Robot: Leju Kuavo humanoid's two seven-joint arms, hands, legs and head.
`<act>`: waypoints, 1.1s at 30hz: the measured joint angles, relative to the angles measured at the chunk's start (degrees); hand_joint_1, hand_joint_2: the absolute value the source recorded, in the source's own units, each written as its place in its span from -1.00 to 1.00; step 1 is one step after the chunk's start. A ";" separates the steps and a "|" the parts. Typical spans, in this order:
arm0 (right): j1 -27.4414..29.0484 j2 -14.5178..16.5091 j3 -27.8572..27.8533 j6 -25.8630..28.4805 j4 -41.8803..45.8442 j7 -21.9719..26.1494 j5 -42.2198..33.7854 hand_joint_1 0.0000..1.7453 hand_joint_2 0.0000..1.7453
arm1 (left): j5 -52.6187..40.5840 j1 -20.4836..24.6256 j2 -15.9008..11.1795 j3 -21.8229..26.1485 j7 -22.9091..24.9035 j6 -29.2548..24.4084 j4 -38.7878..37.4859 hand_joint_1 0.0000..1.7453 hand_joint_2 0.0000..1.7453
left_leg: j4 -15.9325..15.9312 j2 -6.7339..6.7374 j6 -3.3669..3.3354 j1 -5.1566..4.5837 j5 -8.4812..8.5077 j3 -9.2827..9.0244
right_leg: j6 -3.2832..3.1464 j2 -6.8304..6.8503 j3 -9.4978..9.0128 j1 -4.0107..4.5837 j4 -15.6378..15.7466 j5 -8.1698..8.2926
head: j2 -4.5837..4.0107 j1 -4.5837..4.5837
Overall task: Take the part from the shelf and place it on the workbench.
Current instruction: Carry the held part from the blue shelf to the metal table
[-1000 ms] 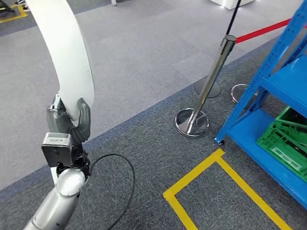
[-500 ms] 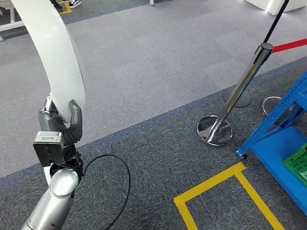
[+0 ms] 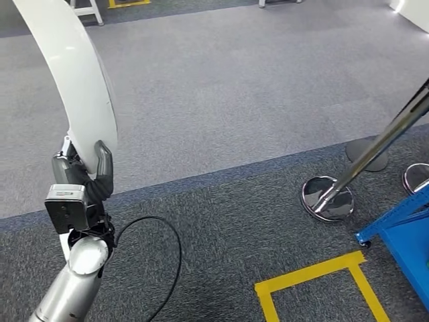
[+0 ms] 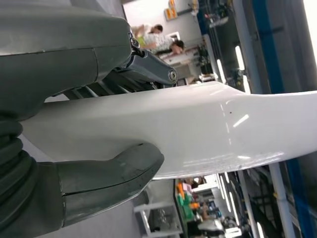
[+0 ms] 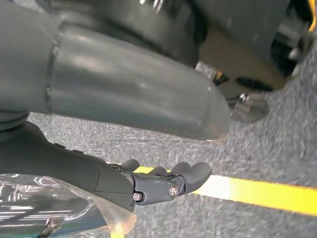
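Note:
The part is a long, curved white panel (image 3: 76, 80) standing up at the left of the head view. My left hand (image 3: 88, 176) grips its lower end, thumb wrapped over the front edge. In the left wrist view the white panel (image 4: 209, 129) runs across the picture, clamped between the thick thumb (image 4: 108, 181) and the fingers above it. My right hand (image 5: 75, 163) hangs over the carpet with its fingers (image 5: 164, 183) stretched out and apart from the thumb, holding nothing.
A chrome stanchion post (image 3: 384, 137) leans over its round base (image 3: 327, 198) at the right. A corner of the blue shelf (image 3: 405, 238) shows at the right edge. Yellow floor tape (image 3: 314, 275) marks a box on the dark carpet. A black cable (image 3: 167, 255) loops by my left arm.
The whole view has swung left: the blue shelf, stanchion and yellow tape have slid right, and the green crates have left the picture. My left hand keeps its hold on the panel.

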State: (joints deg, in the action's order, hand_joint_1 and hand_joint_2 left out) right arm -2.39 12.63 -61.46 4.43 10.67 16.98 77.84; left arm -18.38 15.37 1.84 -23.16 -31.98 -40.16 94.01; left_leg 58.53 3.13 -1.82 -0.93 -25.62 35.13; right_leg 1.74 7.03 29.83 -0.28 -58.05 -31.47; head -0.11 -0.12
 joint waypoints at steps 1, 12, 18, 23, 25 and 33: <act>-0.08 0.00 0.01 -0.01 0.00 0.02 0.00 -1.00 -1.00 | -0.05 0.09 0.06 0.01 0.00 -0.01 0.00 1.00 1.00 | -0.20 -0.75 -0.31 0.17 0.14 -0.07 | 0.22 -1.43 0.61 -0.11 -1.43 -0.99 | 0.00 0.12; -0.38 1.08 0.01 1.82 0.00 -1.15 -0.34 -1.00 -1.00 | -0.90 0.53 0.48 -0.12 0.28 0.11 -0.01 1.00 1.00 | 0.33 -9.43 0.07 0.60 0.28 0.28 | -0.05 -12.84 3.09 -0.93 -0.82 2.68 | 0.01 0.53; -0.45 1.65 -0.01 1.79 0.00 -1.05 -0.27 -1.00 -1.00 | -1.14 0.82 0.34 -0.23 0.61 0.03 -0.02 1.00 1.00 | 7.37 -5.30 2.00 0.73 -3.50 3.87 | -1.77 -8.49 1.89 -0.66 0.27 2.87 | 0.01 0.07; -0.42 1.67 -0.03 1.67 0.00 -0.99 -0.31 -1.00 -1.00 | -1.18 0.70 0.25 -0.30 0.77 0.01 -0.05 1.00 1.00 | 12.92 -3.18 2.52 1.25 -4.14 6.07 | -2.01 -4.06 1.58 -0.40 0.25 2.40 | -0.01 -0.06; -0.50 1.74 -0.03 1.63 0.00 -0.85 -0.31 -1.00 -1.00 | -1.23 0.82 0.27 -0.31 0.79 0.02 -0.05 1.00 1.00 | 4.81 -0.65 2.15 0.82 -1.04 1.74 | -1.65 -2.73 1.19 -0.21 0.23 2.06 | -0.01 -0.05; -0.70 1.96 -0.01 1.54 -0.01 -0.63 -0.29 -1.00 -1.00 | -1.34 1.24 0.58 -0.33 0.88 0.02 -0.06 1.00 1.00 | -0.83 -1.99 -0.26 0.60 0.13 -0.85 | 0.43 -5.05 3.13 -0.36 -4.97 -1.93 | -0.01 0.47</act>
State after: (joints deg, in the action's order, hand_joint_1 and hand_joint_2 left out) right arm -3.09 14.59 -61.47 5.97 10.66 16.34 77.55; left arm -19.72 16.61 2.42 -23.49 -31.10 -40.14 93.96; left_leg 57.69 1.14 -2.08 -0.33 -25.48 34.29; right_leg 2.17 1.98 32.95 -0.64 -63.02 -33.41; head -0.12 0.35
